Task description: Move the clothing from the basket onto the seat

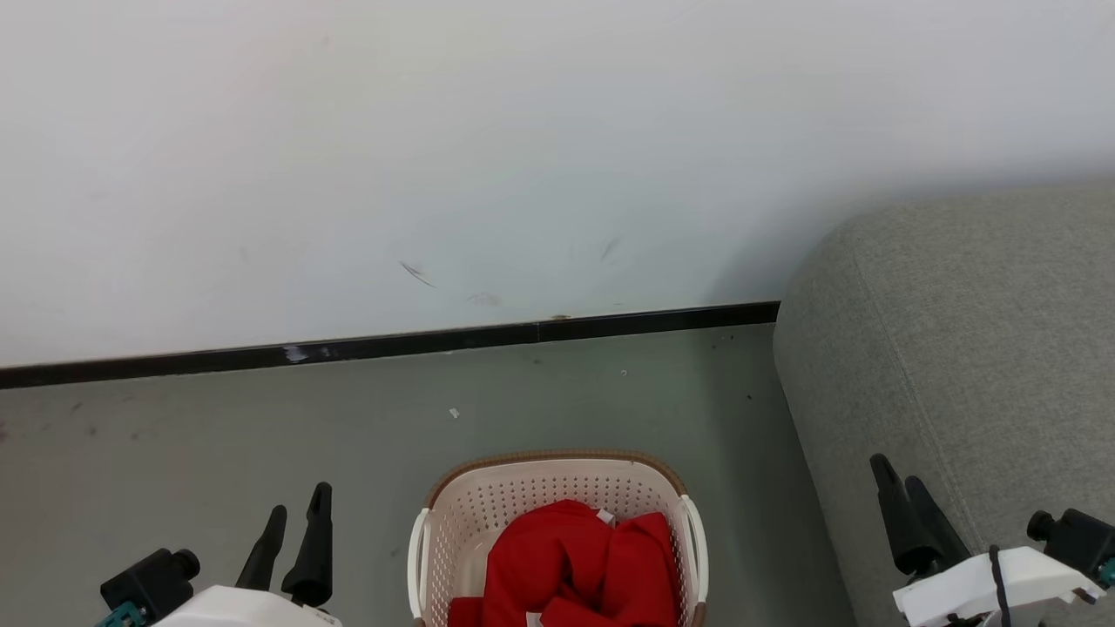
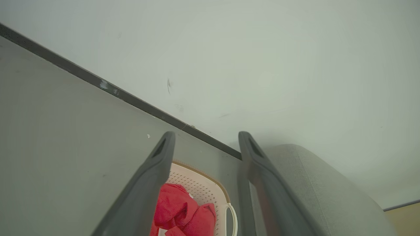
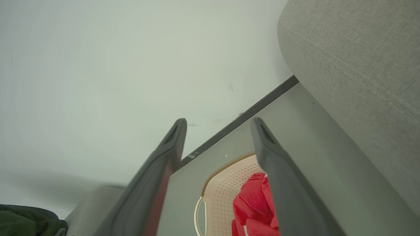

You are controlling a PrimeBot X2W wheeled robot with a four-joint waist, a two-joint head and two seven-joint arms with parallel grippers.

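Bright red clothing [image 1: 579, 566] lies bunched in the cream basket [image 1: 453, 514] on the floor at the bottom centre of the head view. The grey seat [image 1: 967, 348] rises to the right of the basket. At the lower left, my left gripper [image 1: 298, 514] is open and empty, to the left of the basket. At the lower right, over the seat's edge, my right gripper [image 1: 902, 483] is open and empty. The left wrist view shows the clothing [image 2: 183, 213], basket [image 2: 203, 183] and seat [image 2: 315, 186] past my open left gripper [image 2: 206, 136]. In the right wrist view my right gripper [image 3: 218, 123] frames the basket [image 3: 223, 183] and clothing [image 3: 252, 206].
A white wall [image 1: 435, 157] with a black skirting strip [image 1: 392, 344] stands behind the basket. Grey floor [image 1: 218, 435] stretches to the left of the basket. A dark green fabric mass [image 3: 26, 223] sits in the bottom left corner of the right wrist view.
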